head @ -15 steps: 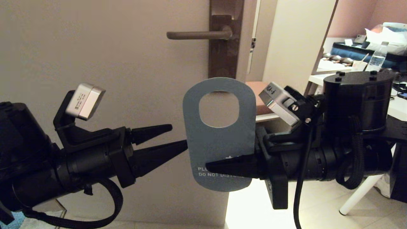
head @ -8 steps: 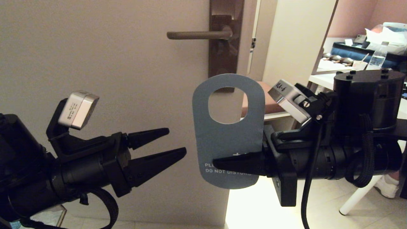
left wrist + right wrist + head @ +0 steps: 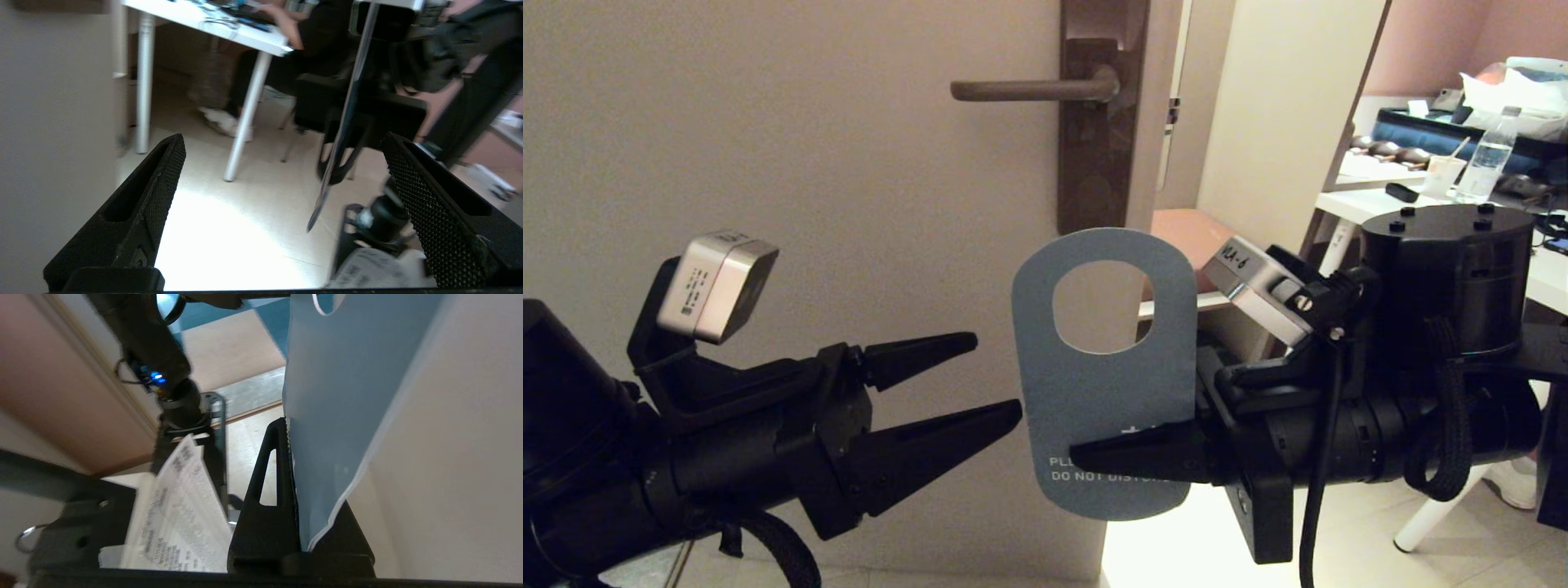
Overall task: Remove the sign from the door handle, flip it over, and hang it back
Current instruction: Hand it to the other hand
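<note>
The sign (image 3: 1094, 392) hangs upright below the door handle (image 3: 1029, 90), off it, its grey-blue face with "DO NOT DISTURB" turned toward me. My right gripper (image 3: 1078, 449) comes in from the right and is shut on the sign's lower part, one finger in front and one behind. In the right wrist view the sign (image 3: 339, 396) is pinched in the right gripper (image 3: 294, 433). My left gripper (image 3: 996, 371) is open just left of the sign, not touching it. In the left wrist view the sign (image 3: 327, 175) shows edge-on beyond the open left gripper (image 3: 282, 141).
The handle's dark backplate (image 3: 1094, 163) sits at the beige door's (image 3: 768, 163) right edge. A white table (image 3: 1356, 204) with a water bottle (image 3: 1486, 159) stands at the right. A seated person's white shoe (image 3: 1515, 478) is by the table leg.
The right gripper shifted the sign a little right, up, then lower. The left gripper edged right toward the sign's lower edge, still open.
</note>
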Available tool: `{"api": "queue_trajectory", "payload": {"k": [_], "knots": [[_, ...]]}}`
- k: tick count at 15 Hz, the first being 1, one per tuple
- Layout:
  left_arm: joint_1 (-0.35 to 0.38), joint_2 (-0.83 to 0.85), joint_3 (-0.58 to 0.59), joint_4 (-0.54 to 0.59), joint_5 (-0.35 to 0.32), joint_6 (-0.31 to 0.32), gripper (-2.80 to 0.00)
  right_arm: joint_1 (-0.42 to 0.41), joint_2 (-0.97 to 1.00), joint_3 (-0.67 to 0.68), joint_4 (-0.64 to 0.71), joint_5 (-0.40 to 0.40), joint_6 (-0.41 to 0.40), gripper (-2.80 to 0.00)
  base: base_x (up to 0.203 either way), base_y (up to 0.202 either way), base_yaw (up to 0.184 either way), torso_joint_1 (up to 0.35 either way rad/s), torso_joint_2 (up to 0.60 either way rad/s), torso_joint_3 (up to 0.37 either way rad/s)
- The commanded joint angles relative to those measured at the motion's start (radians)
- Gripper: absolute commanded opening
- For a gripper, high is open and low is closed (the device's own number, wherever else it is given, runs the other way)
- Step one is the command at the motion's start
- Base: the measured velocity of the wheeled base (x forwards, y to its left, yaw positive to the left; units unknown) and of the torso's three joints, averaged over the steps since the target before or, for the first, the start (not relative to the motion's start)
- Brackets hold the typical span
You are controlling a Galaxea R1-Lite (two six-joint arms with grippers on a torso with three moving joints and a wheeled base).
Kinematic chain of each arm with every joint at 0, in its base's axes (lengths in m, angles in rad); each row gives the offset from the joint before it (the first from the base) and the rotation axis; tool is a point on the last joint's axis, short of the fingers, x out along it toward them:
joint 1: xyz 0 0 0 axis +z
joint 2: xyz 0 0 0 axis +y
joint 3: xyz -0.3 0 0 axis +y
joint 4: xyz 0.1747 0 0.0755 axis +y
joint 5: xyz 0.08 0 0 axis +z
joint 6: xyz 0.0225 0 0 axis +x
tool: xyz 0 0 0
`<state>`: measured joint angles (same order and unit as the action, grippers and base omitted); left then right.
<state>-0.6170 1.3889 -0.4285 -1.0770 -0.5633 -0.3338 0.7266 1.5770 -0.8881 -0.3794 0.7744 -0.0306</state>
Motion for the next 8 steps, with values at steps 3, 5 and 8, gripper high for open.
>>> {"api": "queue_trajectory", "payload": {"k": [3,5,8], "knots": [[-0.061,-0.01,-0.023,-0.006,-0.001,-0.01,0.0,0.004,0.008,-0.006,-0.003,0.031,0.0,-2.8,0.0,0.0,0.0,0.0,0.0,0.0],[-0.071,0.001,-0.053,-0.006,-0.001,-0.01,0.0,0.005,0.015,-0.011,-0.004,0.031,0.0,-2.8,0.0,0.0,0.0,0.0,0.0,0.0],[-0.1,0.015,-0.067,-0.006,-0.001,-0.01,0.0,0.022,0.039,-0.039,-0.004,0.031,0.0,-2.8,0.0,0.0,0.0,0.0,0.0,0.0]]}}
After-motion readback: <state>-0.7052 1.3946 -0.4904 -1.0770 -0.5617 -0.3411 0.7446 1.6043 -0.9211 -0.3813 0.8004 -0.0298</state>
